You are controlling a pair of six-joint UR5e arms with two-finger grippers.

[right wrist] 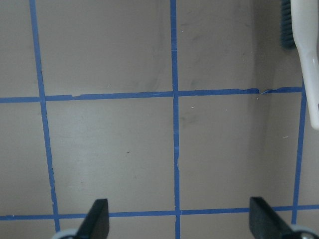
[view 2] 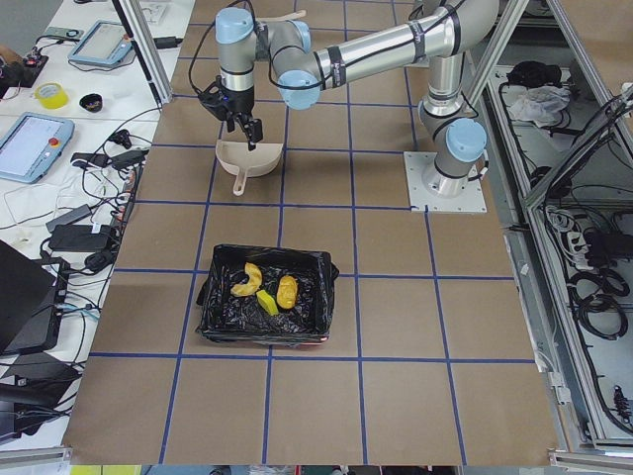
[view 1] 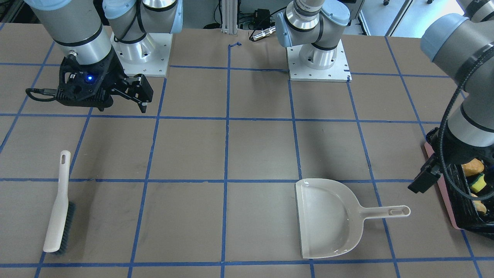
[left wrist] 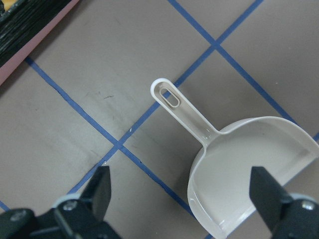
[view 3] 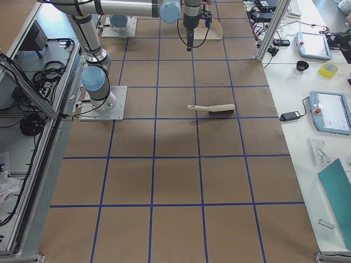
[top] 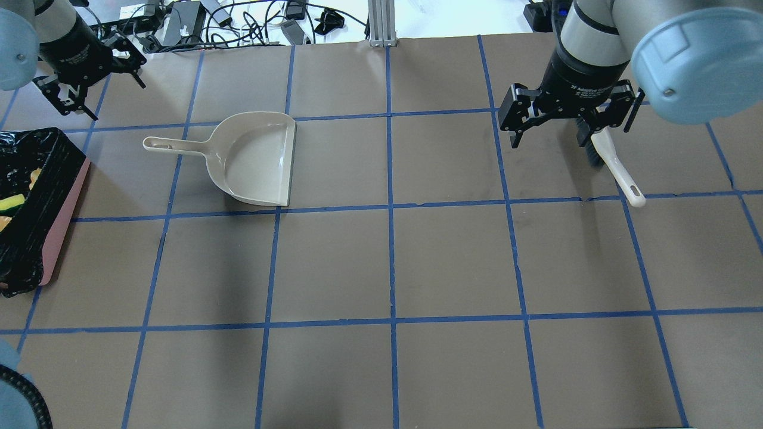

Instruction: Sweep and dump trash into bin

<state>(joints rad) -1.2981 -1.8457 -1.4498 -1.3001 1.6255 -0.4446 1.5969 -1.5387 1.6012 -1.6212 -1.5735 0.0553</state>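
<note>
Brown counter (top: pixel 381 262) with a blue tape grid. Seen from overhead, the bin (top: pixel 62 220) sits at the 9 o'clock edge with all three bits of trash (view 2: pixel 286 290) lying inside on its black liner. The beige dustpan (top: pixel 256 161) lies around 10 o'clock and the brush (view 1: pixel 58 204) flat at about 2 o'clock. The left gripper (left wrist: pixel 183 194) hovers near the dustpan handle and the right gripper (right wrist: pixel 179 219) by the brush, both with fingers spread wide apart.

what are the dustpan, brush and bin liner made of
Dustpan: looks like smooth beige moulded plastic, with glossy highlights along its rim. Brush: matching pale plastic handle and dark bristles, probably synthetic. Bin liner: thin black plastic film, crinkled and shiny.
</note>
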